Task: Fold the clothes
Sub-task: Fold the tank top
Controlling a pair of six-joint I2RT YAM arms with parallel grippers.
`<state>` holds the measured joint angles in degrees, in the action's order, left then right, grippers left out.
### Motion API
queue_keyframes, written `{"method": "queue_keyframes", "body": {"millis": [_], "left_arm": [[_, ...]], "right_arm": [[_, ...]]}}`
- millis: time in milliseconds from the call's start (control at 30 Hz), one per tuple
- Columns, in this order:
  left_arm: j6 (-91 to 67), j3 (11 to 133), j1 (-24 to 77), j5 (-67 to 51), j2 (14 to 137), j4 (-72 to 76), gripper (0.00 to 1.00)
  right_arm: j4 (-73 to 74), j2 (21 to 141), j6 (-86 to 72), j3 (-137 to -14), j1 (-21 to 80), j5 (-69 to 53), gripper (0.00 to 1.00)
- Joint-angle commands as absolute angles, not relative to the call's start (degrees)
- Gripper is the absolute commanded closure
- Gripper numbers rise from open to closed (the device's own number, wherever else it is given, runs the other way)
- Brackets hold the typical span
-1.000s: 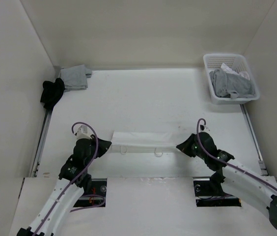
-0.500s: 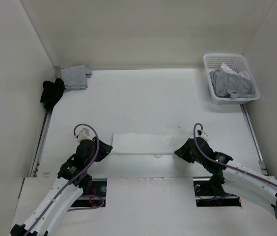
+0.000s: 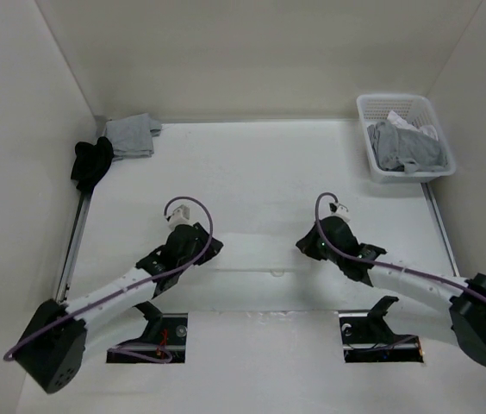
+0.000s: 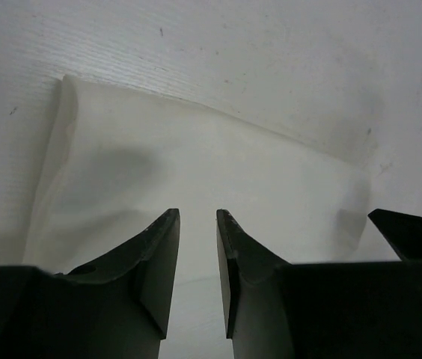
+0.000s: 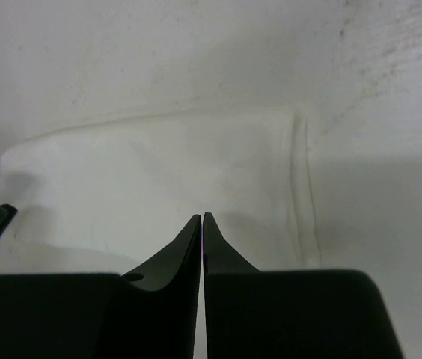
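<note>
The clothes (image 3: 256,253) are laid as a flat folded strip on the desk (image 3: 269,172), towards its near edge. The left gripper (image 4: 196,215) is released over the left end; the right gripper (image 5: 202,217) is clenched, empty, over the right end

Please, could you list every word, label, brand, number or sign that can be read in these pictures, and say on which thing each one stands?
No readable text: there is none in any view.
The white garment, the white basket, the grey garment, the black garment and the table show no print, label or number.
Any small tag on the garments would be too small to tell.
</note>
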<state>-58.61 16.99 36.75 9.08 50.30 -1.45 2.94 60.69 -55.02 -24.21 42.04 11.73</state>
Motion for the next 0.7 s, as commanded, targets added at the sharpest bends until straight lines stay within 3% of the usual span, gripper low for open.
{"method": "queue_keyframes", "body": {"millis": [0,333,667], "left_arm": [[-59.42,17.84,35.03,8.89,58.95,17.12,0.75],[-59.51,14.33,26.06,3.16,68.02,25.39,0.75],[-58.53,21.61,19.65,2.55,83.22,35.06,0.76]], "right_arm": [[-7.73,65.73,-51.24,-26.89,38.02,9.5,0.94],[-10.02,77.51,-50.36,-28.47,29.93,3.7,0.93],[-14.94,87.27,-50.01,-34.89,23.34,-0.09,0.93]]}}
